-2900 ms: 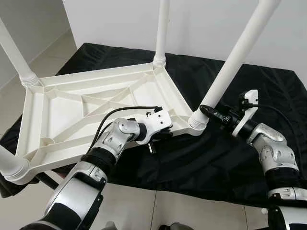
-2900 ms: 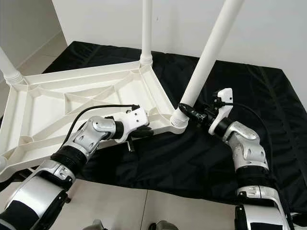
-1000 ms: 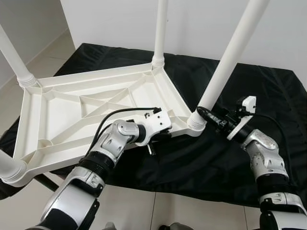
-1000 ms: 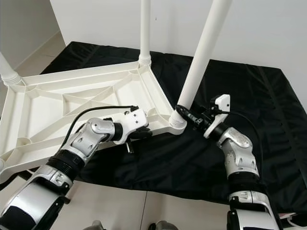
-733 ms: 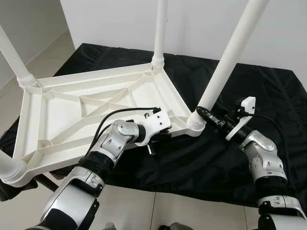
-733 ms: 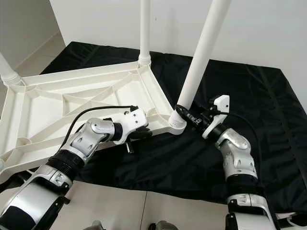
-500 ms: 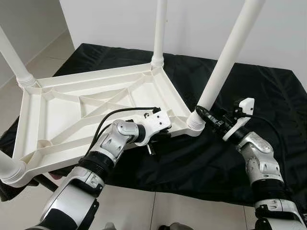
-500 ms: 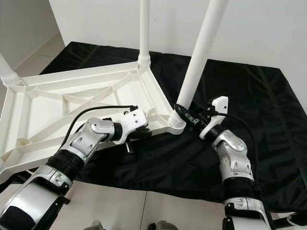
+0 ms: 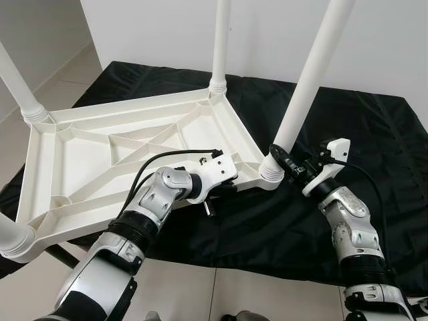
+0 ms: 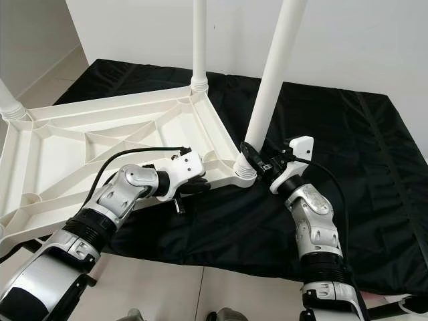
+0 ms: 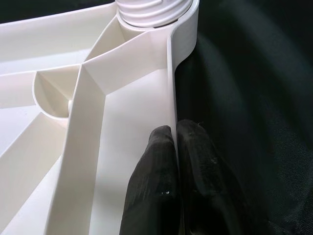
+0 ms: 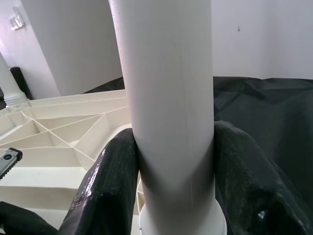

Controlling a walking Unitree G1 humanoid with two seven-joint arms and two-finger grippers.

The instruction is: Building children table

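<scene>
A white plastic children's table (image 9: pixel 100 160) lies upside down on a black cloth, its ribbed underside facing up. Round white legs stand up from its corners. My left gripper (image 9: pixel 224 189) is shut on the table's near rim (image 11: pixel 171 88), close to the near right corner, one finger (image 11: pixel 154 166) inside the rim and one outside. My right gripper (image 9: pixel 279 155) is shut around the near right leg (image 9: pixel 311 73) just above its threaded socket (image 9: pixel 270 170). The right wrist view has that leg (image 12: pixel 166 73) running between the two black fingers (image 12: pixel 110 181).
The black cloth (image 9: pixel 374 134) covers a low platform that ends just before my body, with tiled floor (image 9: pixel 200 294) below. A white wall stands close behind. The other legs rise at the back (image 9: pixel 219 40), far left (image 9: pixel 17 80) and near left (image 9: pixel 10 234).
My right forearm has swung inward toward the table while holding the leg, and the near right leg now stands steeper. The left gripper keeps its hold on the rim.
</scene>
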